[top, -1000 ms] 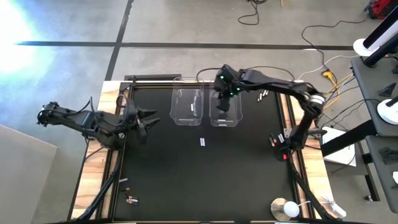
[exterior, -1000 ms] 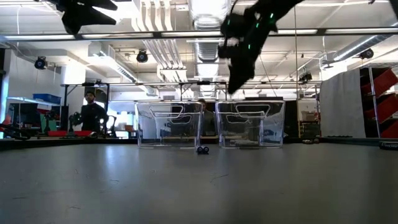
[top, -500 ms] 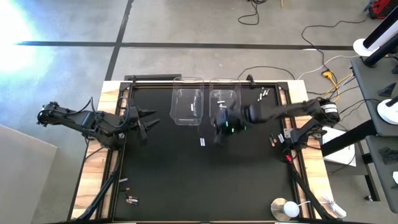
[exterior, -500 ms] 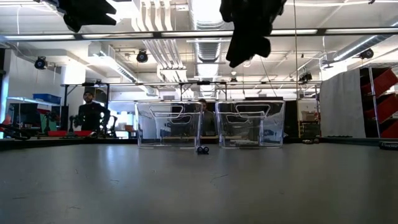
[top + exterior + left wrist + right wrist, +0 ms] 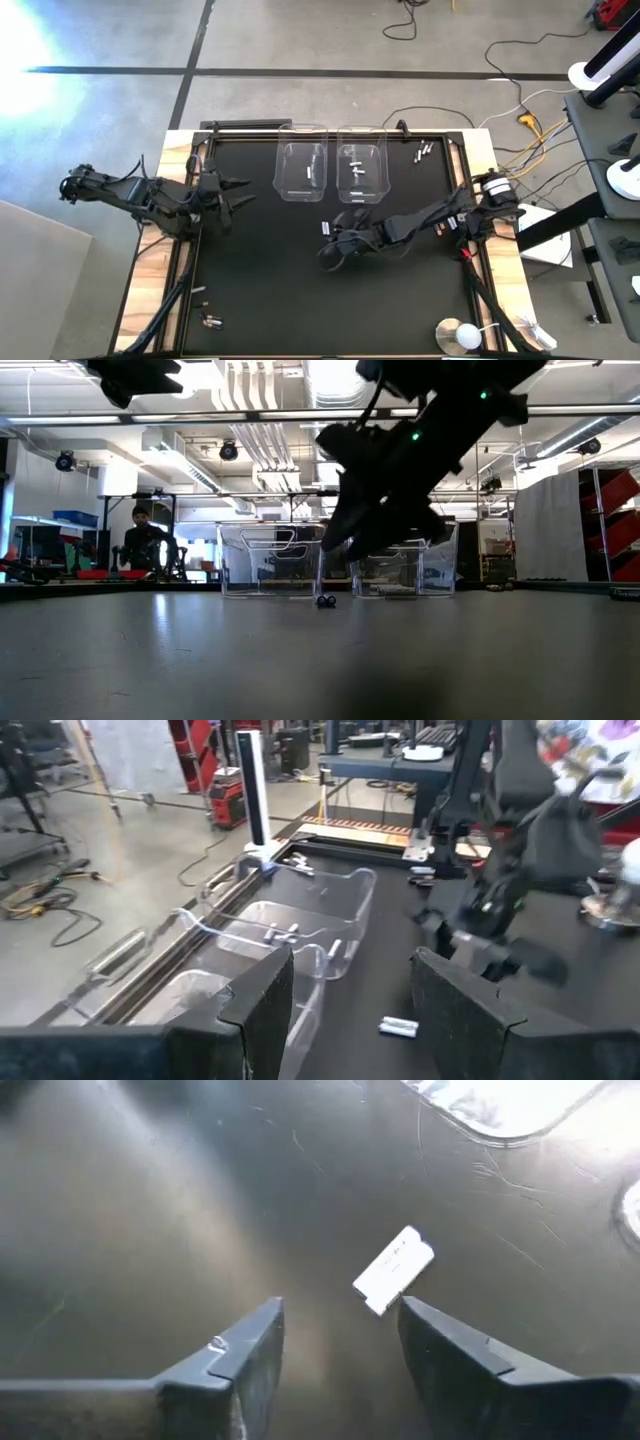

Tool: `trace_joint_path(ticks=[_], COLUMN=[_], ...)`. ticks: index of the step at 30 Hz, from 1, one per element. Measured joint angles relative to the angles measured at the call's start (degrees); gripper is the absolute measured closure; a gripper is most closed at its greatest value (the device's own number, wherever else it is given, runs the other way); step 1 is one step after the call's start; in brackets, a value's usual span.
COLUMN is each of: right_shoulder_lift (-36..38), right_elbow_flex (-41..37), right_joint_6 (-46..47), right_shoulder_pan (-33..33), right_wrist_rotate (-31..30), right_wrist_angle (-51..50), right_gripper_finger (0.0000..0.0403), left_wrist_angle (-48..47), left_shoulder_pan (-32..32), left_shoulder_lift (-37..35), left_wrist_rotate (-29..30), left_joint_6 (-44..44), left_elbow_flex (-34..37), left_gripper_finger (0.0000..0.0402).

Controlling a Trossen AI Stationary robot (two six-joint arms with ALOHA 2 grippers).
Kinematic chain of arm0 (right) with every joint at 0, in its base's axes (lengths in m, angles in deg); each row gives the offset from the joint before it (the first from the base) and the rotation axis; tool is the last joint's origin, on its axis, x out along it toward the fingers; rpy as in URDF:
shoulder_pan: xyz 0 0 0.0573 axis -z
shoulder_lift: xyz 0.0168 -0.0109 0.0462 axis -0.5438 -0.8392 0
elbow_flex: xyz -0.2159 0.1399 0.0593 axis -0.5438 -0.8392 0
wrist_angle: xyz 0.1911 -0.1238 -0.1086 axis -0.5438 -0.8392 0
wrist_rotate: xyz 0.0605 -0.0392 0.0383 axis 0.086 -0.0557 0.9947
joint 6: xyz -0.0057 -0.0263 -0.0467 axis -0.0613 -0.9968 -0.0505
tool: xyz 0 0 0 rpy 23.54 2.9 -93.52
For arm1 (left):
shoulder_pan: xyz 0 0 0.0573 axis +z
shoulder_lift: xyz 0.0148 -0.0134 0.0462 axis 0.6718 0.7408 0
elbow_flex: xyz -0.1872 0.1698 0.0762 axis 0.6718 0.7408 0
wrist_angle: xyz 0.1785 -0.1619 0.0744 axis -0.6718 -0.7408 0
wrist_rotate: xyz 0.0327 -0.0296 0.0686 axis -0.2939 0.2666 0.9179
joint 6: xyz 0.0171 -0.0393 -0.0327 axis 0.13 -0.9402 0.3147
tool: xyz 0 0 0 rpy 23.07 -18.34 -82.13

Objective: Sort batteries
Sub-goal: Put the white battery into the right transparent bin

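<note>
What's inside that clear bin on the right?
The right bin holds a few silver-white batteries lying on its floor. Its see-through walls cover nothing from above; the exact count is too small to tell.

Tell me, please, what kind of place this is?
Probably a robotics lab or workshop. The low view shows exposed ceiling ducts, workbenches, and a person in the background. The high view shows a bare concrete floor with loose cables around the black table.

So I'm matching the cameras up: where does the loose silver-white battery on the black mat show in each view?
High: small silver-white cylindrical battery, mid-mat, below the clear plastic bins.
Low: tiny, in front of the bins.
Left wrist: bottom centre.
Right wrist: centre.
Shared landmark: the bins.
</note>
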Motion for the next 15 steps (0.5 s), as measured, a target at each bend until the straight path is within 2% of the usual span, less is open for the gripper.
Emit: trace_joint_path(ticks=[7,9,15], right_shoulder_lift=[-6.9,-8.4,-11.4], right_elbow_flex=[5.0,6.4,8.7], right_joint_6=[-1.5,-1.2,5.1], right_shoulder_pan=[0.3,0.8,2.5], right_wrist_rotate=[-7.8,-8.3,-9.3], right_wrist_angle=[-0.5,-0.4,-3.3], right_gripper_finger=[0.0142,0.0130,0.0134], left_wrist_angle=[-0.4,-0.5,-0.5], left_shoulder_pan=[-0.1,-0.1,-0.2], left_shoulder_lift=[-1.9,-2.4,-3.3], left_wrist_rotate=[-1.6,-2.2,-2.4], left_joint_6=[-2.2,-2.4,-2.5], left_elbow_flex=[0.0,0.0,0.0], left_gripper_finger=[0.0219,0.0219,0.0219])
